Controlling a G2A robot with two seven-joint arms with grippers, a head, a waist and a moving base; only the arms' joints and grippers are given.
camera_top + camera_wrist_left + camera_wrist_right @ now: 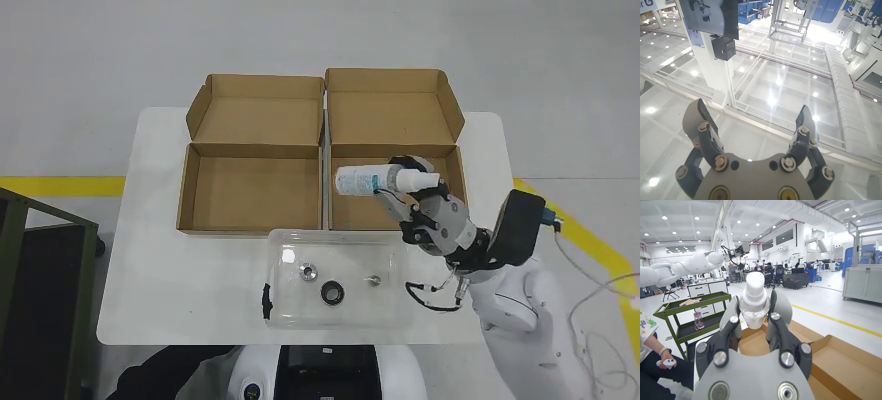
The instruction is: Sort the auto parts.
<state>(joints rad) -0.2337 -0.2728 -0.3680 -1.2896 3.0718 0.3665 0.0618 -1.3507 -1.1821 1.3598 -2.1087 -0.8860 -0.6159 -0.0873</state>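
White table [150, 280] carried two open cardboard boxes side by side at the far side, flaps up. The left box [250, 195] had nothing in it; the right box [345, 212] showed a bare floor too. Nearer the robot sat a clear plastic bin [290, 312], just in front of both boxes, with three small parts lying apart inside: a black ring [332, 293], a silver ring-shaped part [309, 269] and a smaller silver piece [374, 280]. The right arm came in from the robot's right side, and the right gripper [405, 185] hung over the right box with its fingers clamped on a white bottle [362, 180]. The bottle lay sideways, gripped near one end, with the rest sticking out toward the left box, over the right box's floor near the wall between the two boxes. The left gripper [752, 106] pointed up at the ceiling, jaws spread wide, nothing between them.
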